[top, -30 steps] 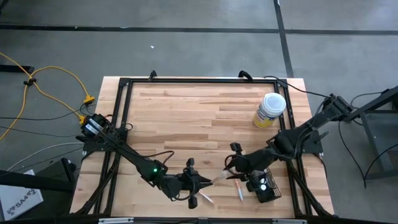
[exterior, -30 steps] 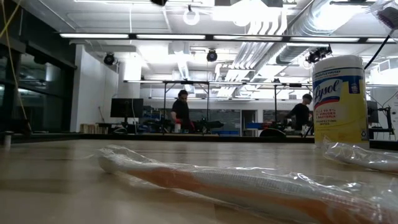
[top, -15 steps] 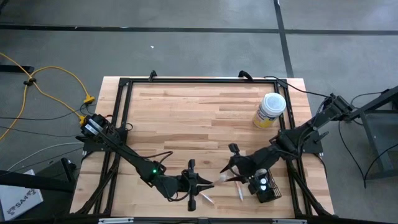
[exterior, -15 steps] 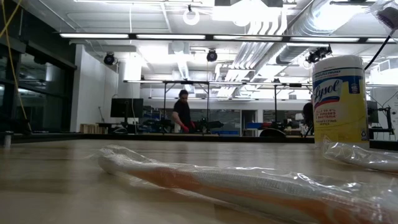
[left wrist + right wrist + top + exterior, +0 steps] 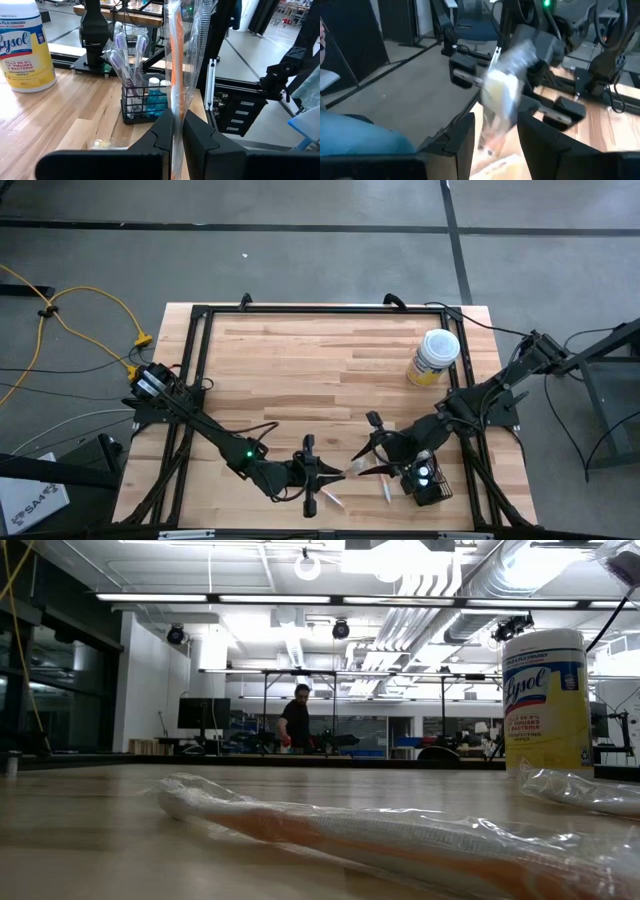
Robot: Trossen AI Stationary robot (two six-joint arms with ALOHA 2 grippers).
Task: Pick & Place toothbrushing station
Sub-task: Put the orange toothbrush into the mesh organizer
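The toothbrushing station [image 5: 426,482] is a small black wire basket near the table's front right, and in the left wrist view [image 5: 142,102] it holds purple toothbrushes. My left gripper [image 5: 328,473] [image 5: 177,114] is shut on a clear-wrapped orange toothbrush [image 5: 177,65]. It hovers left of the basket, at the near edge. My right gripper [image 5: 366,448] [image 5: 495,125] faces it, open. Its two fingers stand either side of the wrapper's free end [image 5: 502,95]. My left gripper pinches the wrapped toothbrush [image 5: 176,120] between its two fingers. The fingers lie about level and point toward the table's right. The toothbrush sticks out past the fingertips toward my right gripper, lifted clear of the table. My right gripper: I cannot tell whether its open fingers touch the wrapper.
A yellow canister with a white lid [image 5: 433,357] [image 5: 545,700] stands at the far right. Two more wrapped toothbrushes lie on the wood near the front edge [image 5: 331,501] [image 5: 386,489]. One of them fills the low view's foreground [image 5: 400,840]. A person moves in the room behind.
My right gripper has rolled about its pointing line, tipped and risen a little in front of the held toothbrush. It has stayed open. My left gripper keeps its place and its hold. The person in the background has walked a little to the right.
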